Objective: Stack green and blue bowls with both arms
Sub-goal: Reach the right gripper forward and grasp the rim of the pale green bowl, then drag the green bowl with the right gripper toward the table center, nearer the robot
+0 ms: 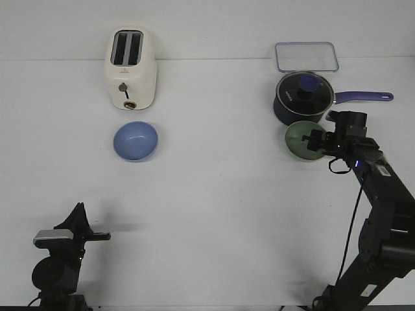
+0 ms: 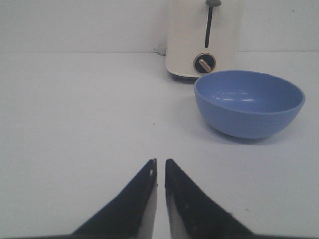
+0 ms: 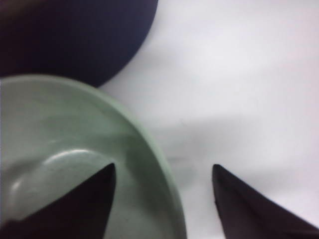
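Observation:
The periwinkle blue bowl sits upright on the table in front of the toaster, and shows in the left wrist view too. My left gripper is low at the front left, far from it, its jaws almost together with nothing between them. The sage green bowl sits just in front of the saucepan. My right gripper is open and straddles the green bowl's rim: one finger inside the bowl, the other outside over the table.
A cream toaster stands at the back left. A dark navy saucepan with glass lid and long handle stands right behind the green bowl. A clear lidded container lies at the back right.

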Robot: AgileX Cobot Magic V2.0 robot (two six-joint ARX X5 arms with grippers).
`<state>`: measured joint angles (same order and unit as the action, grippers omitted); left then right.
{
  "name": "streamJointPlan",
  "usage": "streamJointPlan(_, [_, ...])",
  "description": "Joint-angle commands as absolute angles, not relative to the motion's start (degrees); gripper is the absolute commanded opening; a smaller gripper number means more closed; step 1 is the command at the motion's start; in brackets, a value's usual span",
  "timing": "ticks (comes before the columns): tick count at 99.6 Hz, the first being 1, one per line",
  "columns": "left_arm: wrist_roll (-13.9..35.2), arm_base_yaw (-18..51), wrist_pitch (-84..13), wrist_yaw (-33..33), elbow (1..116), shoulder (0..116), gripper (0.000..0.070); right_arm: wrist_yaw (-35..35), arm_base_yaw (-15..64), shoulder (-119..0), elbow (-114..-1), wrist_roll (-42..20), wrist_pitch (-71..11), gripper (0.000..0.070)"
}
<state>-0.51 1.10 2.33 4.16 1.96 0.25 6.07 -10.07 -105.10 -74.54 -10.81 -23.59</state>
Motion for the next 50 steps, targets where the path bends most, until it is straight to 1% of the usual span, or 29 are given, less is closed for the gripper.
streamJointPlan(1, [-0.4, 1.15, 2.92, 4.01, 0.8, 0.19, 0.0015, 6.22, -10.11, -106.17, -75.9, -11.11, -23.11, 0.0117])
streamJointPlan(4, [-0.4, 1.15, 2.92, 4.01, 0.8, 0.19, 0.0015, 6.22, -10.11, -106.15, -75.9, -11.11, -23.0, 0.0022])
streamJointPlan(5, [-0.4, 1.13, 2.92, 4.01, 0.8, 0.19, 0.0015, 6.22, -10.11, -106.1, -75.9, -11.11, -22.96, 0.0])
streamJointPlan(25, [-0.4, 1.15, 2.92, 4.01, 0.8, 0.19, 0.0015, 6.5, -10.2, -100.92, -75.9, -11.11, -24.91, 0.0])
streamJointPlan(40, [-0.4, 1.15, 2.94, 4.01, 0.8, 0.19, 0.0015, 11.07, -9.91, -93.03, -75.57, -11.09, -28.95, 0.0])
streamJointPlan(50, [-0.4, 1.15, 2.94, 4.01, 0.8, 0.19, 0.0015, 13.15, -7.97, -86.0, -72.69, -12.34, -30.85, 0.0])
